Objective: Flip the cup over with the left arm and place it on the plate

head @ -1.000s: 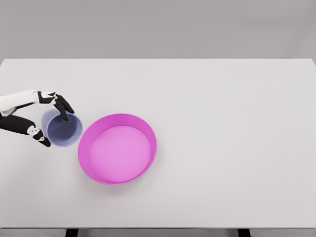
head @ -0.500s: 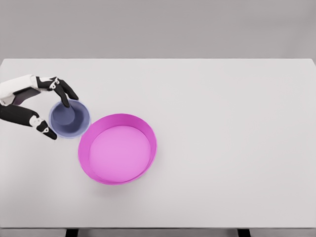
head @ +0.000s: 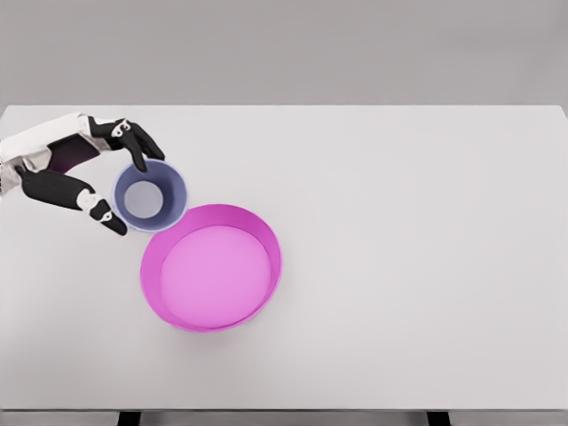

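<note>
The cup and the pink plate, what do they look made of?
It is a simulator's render, so this is only a guess. The cup, held in the left hand, looks like thin matte plastic: pale blue-grey, slightly see-through at the wall. The plate looks like smooth opaque magenta plastic, with a thin raised rim and no glare.

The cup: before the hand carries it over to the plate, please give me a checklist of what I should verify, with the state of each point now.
1. Left hand grasps the cup: ok, one finger sits on the far rim and the thumb on the near side.
2. Cup opening faces up: ok, the head view looks down into it and shows its bottom.
3. Plate holds nothing: ok, its pink floor is bare.
4. Cup is over the plate: not ok, it is still at the plate's far left, beside the rim.
5. Cup is lifted clear of the plate's rim: cannot tell from this single view.
6. Right arm out of the path: ok, it is not in view.
</note>
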